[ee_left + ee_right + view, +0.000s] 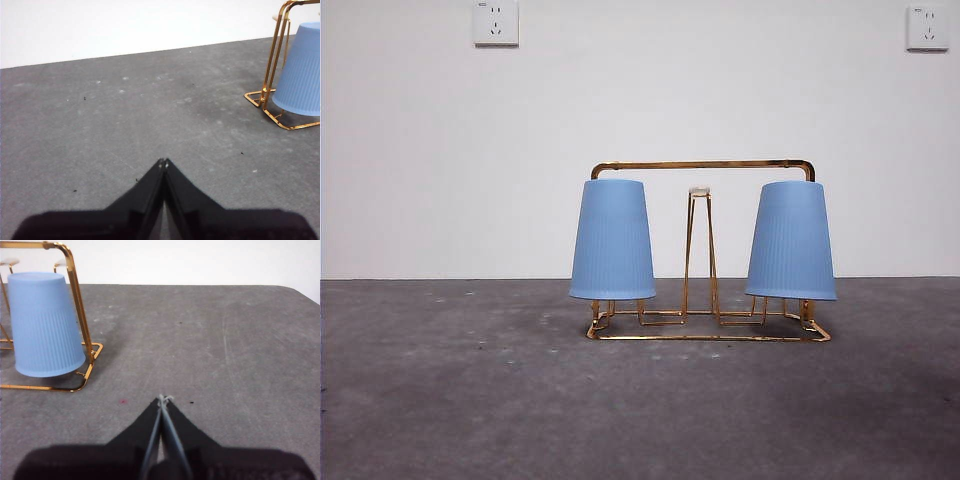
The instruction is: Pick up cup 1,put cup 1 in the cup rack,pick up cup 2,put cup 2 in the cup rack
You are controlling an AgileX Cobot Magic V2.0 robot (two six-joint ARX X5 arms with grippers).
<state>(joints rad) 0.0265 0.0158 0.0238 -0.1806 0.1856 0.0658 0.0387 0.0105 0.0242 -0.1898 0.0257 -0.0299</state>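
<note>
Both blue cups [612, 240] [791, 241] sit inverted on the cup rack [705, 165]; you have nothing left to place. Left claw [163, 162] and right claw [164, 399] are pinched closed, empty, apart from the rack over bare worktop [440, 400].

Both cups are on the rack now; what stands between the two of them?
In the front view, one bare upright peg of the rack stands between the left cup and the right cup, pale tip uncovered. Nothing else is there.

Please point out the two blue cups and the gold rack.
Left blue cup [612, 240], front view, middle of its wall.
Right blue cup [791, 241], front view, middle of its wall.
Cup rack [702, 164], front view, top handle bar.
</note>
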